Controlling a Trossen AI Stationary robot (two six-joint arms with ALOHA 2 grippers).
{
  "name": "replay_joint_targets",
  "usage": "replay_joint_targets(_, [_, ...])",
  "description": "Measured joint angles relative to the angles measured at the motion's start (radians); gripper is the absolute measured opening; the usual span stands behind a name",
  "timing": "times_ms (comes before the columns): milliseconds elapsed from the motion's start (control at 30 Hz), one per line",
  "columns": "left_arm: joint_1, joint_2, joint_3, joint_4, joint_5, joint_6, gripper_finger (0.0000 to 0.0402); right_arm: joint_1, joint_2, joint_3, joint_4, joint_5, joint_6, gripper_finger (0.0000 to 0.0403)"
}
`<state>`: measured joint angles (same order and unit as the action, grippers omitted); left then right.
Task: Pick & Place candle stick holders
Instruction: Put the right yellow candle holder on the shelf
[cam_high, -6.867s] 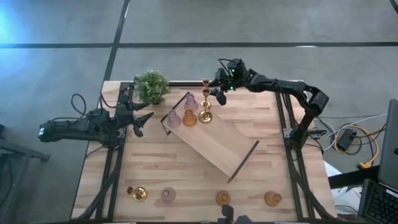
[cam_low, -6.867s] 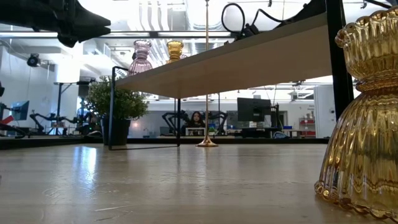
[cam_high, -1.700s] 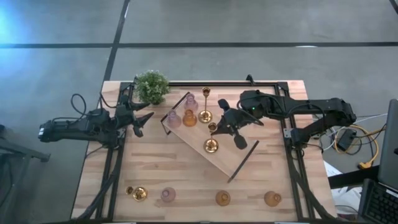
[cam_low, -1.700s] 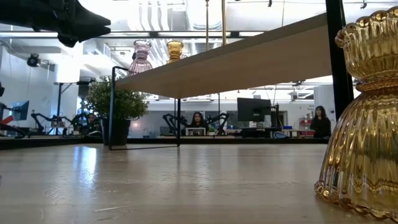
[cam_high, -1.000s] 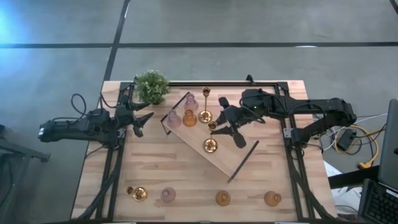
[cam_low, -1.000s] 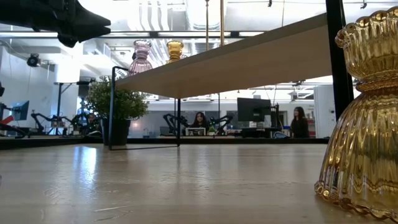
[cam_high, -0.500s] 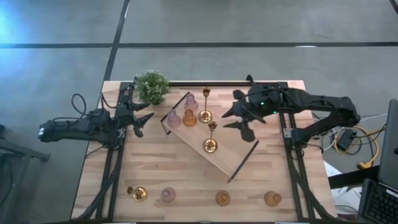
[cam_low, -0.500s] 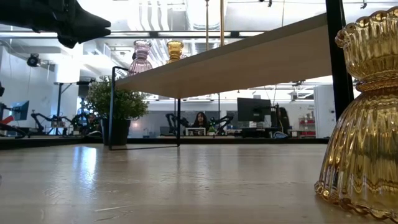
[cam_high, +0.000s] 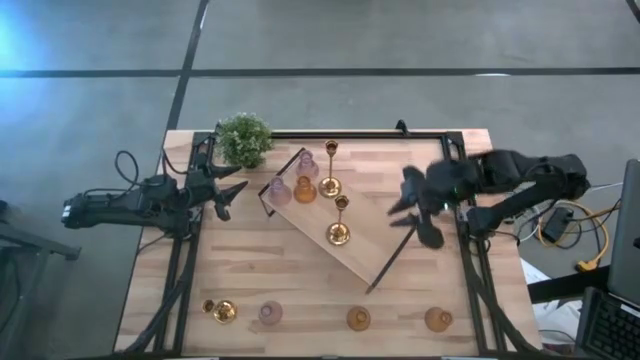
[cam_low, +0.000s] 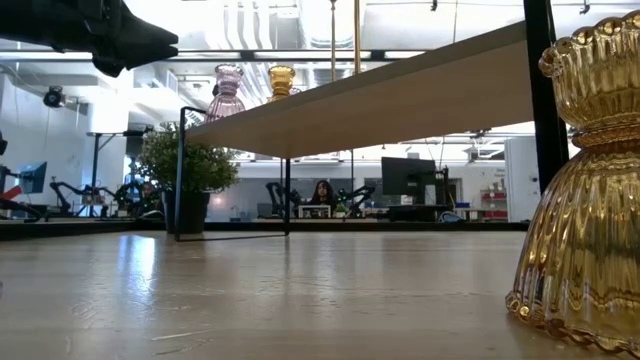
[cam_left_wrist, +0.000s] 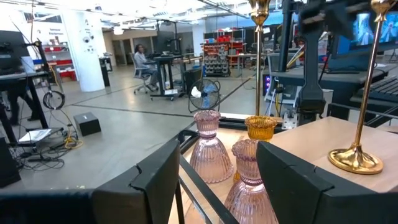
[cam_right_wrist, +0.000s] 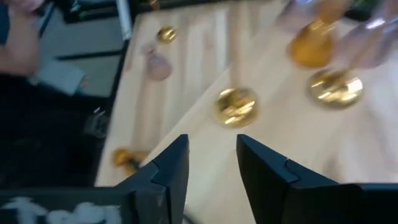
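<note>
Right gripper over tray end, fingers apart, empty (left gripper parked, fingers apart); gold holder upright on tray.

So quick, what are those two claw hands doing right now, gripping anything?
Left gripper: open, empty, beside the green potted plant.
Right gripper: open, empty, over the long light-wood tray's end.

A: Both arms are matt black, jointed, with loose black cables looping by the left arm.

B: The right arm has rounded housings. Its fingers are blocky dark plastic with stepped edges.

A: The left fingers are chunky and angular too.
</note>
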<state>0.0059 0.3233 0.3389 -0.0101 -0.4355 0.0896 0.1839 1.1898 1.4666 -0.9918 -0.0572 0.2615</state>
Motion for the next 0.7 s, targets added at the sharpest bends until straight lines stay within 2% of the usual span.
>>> replay_joint_targets(133, [0.000,0.000,0.000,0.002,-0.002,0.012,0.0218,0.160,0.023,-0.025,-0.047,0.092,0.138,0.0112])
replay_joint_targets(300, [0.000,0.000,0.000,0.008,-0.004,0.012,0.0218,0.350,0.048,-0.048,-0.199,0.217,0.501,0.0106])
replay_joint_targets(500, [0.000,0.000,0.000,0.020,-0.004,0.012,0.0218,0.547,0.057,-0.104,-0.256,0.243,0.908,0.0106])
replay_joint_targets(700, [0.000,0.000,0.000,0.081,-0.004,0.056,0.0218,0.659,0.057,-0.177,-0.262,0.296,1.174,0.0105])
